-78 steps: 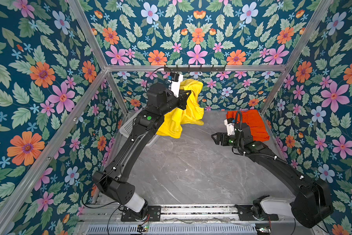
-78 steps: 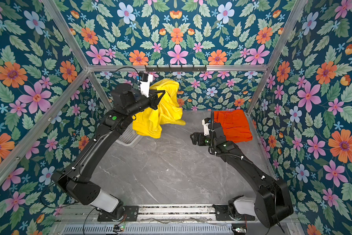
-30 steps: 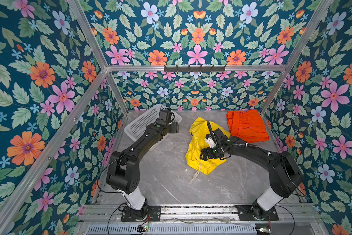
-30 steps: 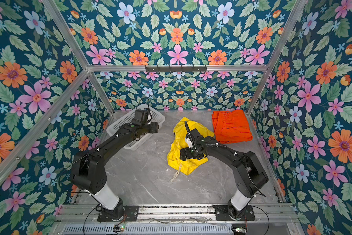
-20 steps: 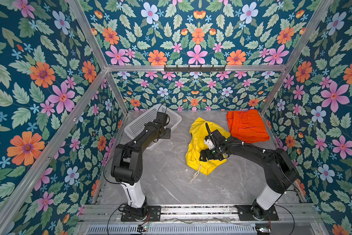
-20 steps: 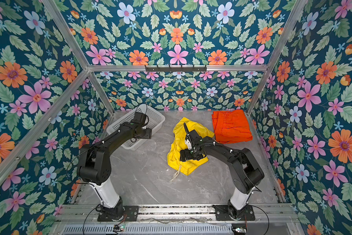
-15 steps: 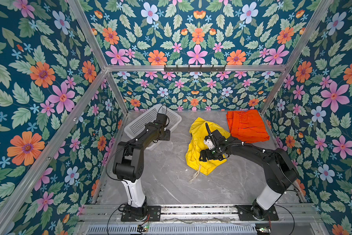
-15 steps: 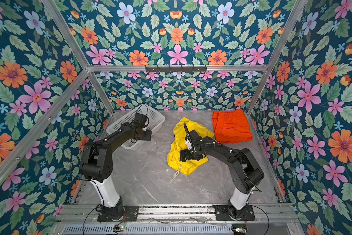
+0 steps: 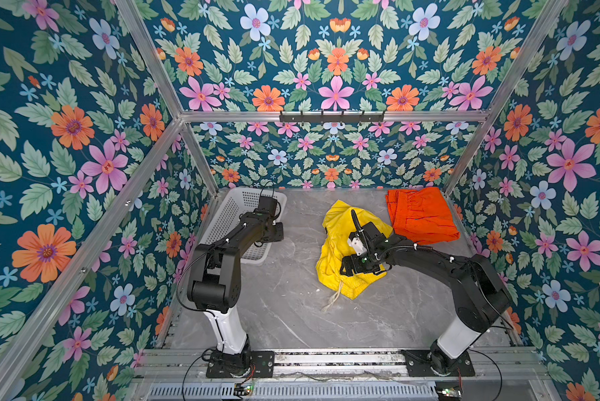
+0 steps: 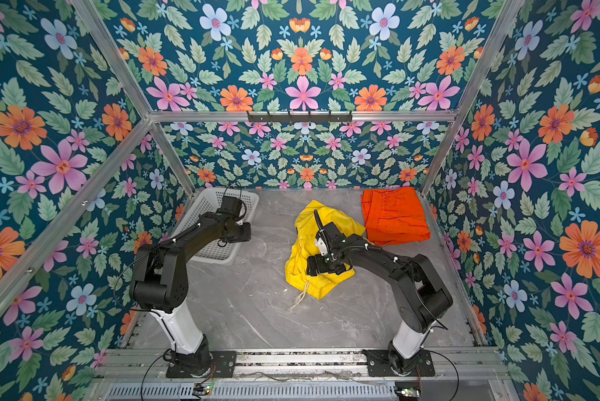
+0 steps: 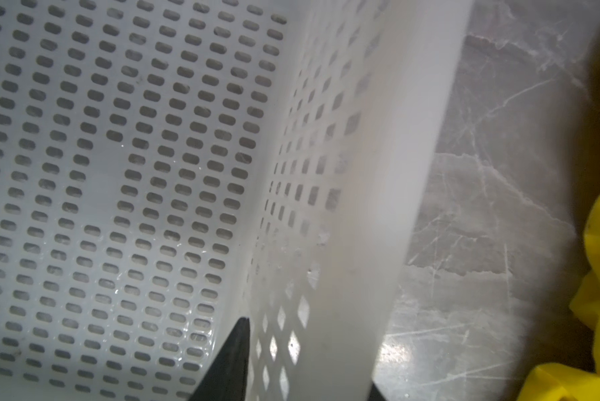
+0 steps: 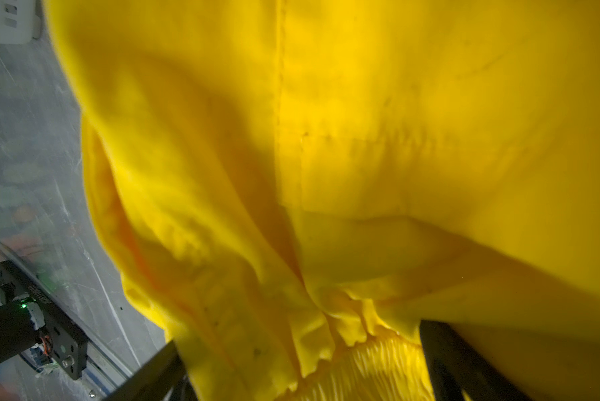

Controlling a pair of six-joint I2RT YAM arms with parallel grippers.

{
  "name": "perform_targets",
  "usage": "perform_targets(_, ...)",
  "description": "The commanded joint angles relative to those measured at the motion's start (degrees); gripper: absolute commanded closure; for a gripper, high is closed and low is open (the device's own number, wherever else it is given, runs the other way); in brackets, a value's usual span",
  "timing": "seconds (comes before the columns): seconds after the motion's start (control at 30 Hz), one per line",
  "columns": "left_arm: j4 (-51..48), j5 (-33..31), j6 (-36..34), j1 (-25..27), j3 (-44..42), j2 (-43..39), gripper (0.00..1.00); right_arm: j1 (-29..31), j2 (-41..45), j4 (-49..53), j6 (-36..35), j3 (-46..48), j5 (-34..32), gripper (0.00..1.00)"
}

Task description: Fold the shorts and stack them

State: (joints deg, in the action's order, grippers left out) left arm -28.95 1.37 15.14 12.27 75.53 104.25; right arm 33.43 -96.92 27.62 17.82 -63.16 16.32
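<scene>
The yellow shorts (image 9: 340, 243) (image 10: 309, 243) lie crumpled mid-table, their pale drawstring (image 9: 333, 299) trailing toward the front. Folded orange shorts (image 9: 420, 217) (image 10: 394, 215) rest flat at the back right corner. My right gripper (image 9: 361, 268) (image 10: 326, 265) (image 12: 302, 375) sits low over the yellow pair, jaws wide apart, with the gathered waistband (image 12: 361, 364) bunched between them. My left gripper (image 9: 274, 233) (image 10: 241, 232) (image 11: 309, 382) is at the white perforated basket (image 9: 229, 222) (image 11: 118, 173). One finger (image 11: 229, 361) is inside its wall, the other outside under the rim, not yet gripping it.
The basket stands at the back left against the floral wall and holds nothing. A black hook rail (image 9: 331, 116) runs along the back wall. Bare grey marble tabletop (image 9: 291, 319) stretches to the metal base rail (image 9: 326, 359) at the front.
The left arm laid the yellow shorts on the table, drew back to the basket, and its jaws opened around the wall. The right gripper moved from the orange pair onto the yellow pair and stays.
</scene>
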Motion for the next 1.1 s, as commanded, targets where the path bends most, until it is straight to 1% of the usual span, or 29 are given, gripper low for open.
perform_targets(0.0,0.66,-0.91,0.73,-0.68,1.7,0.41,0.6,0.06,0.2,-0.45,-0.11,-0.15,0.37,0.09)
perform_targets(0.07,0.65,-0.61,1.01,-0.86,2.78,0.44,0.57,0.06,0.05,-0.37,0.07,-0.34,0.6,0.09)
perform_targets(0.1,0.5,-0.33,0.96,-0.86,3.42,0.22,0.54,0.06,-0.14,-0.3,0.21,-0.58,0.63,0.09)
perform_targets(0.17,0.38,0.38,1.34,-0.68,4.25,-0.93,0.39,0.06,-0.45,0.16,0.5,-0.86,0.5,0.1)
perform_targets(0.2,0.51,0.4,1.52,-0.55,4.42,-1.94,0.36,0.06,-0.57,0.46,0.61,-0.99,0.32,0.13)
perform_targets(0.27,0.82,0.04,1.55,-0.25,4.37,-4.56,0.33,0.05,-0.89,0.99,0.81,-1.25,0.13,0.2)
perform_targets(0.4,2.32,-1.23,0.69,1.2,3.03,-10.66,0.32,0.06,-0.82,1.75,0.76,-1.86,0.0,0.41)
perform_targets(0.47,4.02,-1.32,-0.11,2.28,1.44,-13.77,0.32,0.08,0.11,1.92,0.54,-2.25,0.67,0.53)
perform_targets(0.53,6.77,-0.99,-0.89,3.38,-1.15,-17.07,0.32,0.06,1.38,1.94,0.45,-3.04,1.93,0.68)
perform_targets(0.57,8.36,0.02,-1.1,3.69,-2.64,-18.5,0.33,0.05,2.92,1.71,0.46,-3.31,2.73,0.73)
perform_targets(0.63,13.34,4.16,-2.61,4.21,-6.88,-21.82,0.34,0.01,5.2,1.07,0.82,-3.96,4.04,0.83)
perform_targets(0.73,20.38,12.06,-5.83,5.03,-12.94,-25.81,0.36,0.03,8.19,-0.7,1.79,-4.57,5.66,0.93)
perform_targets(0.8,23.01,16.5,-7.8,6.23,-15.74,-27.36,0.35,0.03,10.45,-2.26,2.73,-5.46,6.7,0.96)
perform_targets(0.87,24.33,20.48,-10.14,7.82,-17.81,-28.26,0.35,0.07,12.41,-2.78,2.99,-7.25,7.55,0.97)
perform_targets(1.07,28.19,26.35,-16.03,17.47,-22.1,-27.68,0.33,0.05,15.99,-3.3,3.05,-15.27,8.19,0.98)
